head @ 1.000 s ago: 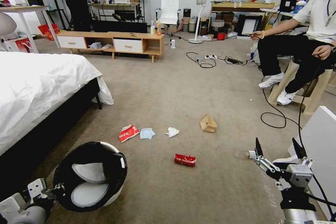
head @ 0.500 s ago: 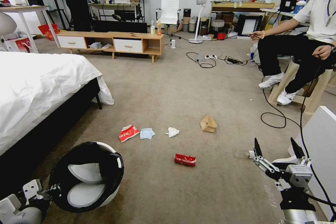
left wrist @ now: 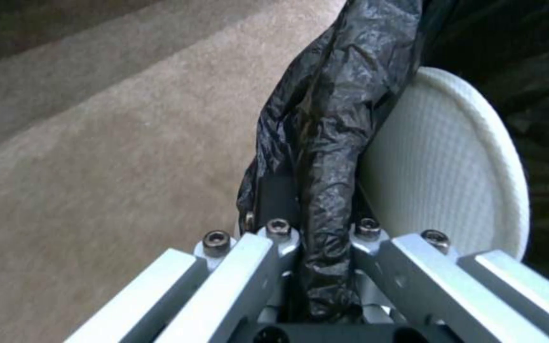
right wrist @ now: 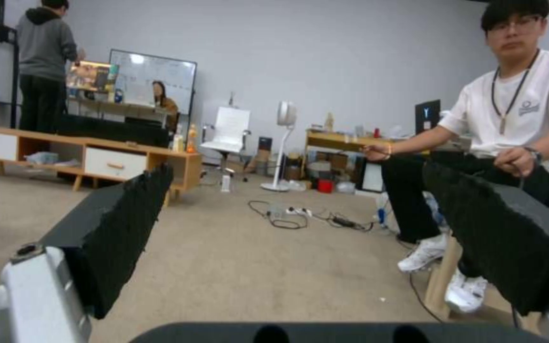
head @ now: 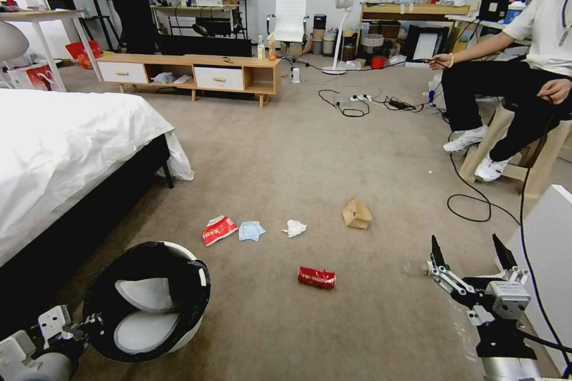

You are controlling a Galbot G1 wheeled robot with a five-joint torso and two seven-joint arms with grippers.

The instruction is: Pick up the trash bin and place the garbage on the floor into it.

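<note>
Between its squeezed fingers, the left gripper (left wrist: 312, 267) holds the trash bin (head: 149, 300) by its rim. To the left of the wide-open, empty right gripper (head: 468, 250) lies the clear bottle.

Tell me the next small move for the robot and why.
Probably roll the base forward toward the garbage on the carpet, with both arms held still. The right gripper is open and empty, while the left gripper is clamped on the trash bin rim, holding it with its mouth open. The bottle looks like the nearest piece; the red can lies farther left.
</note>
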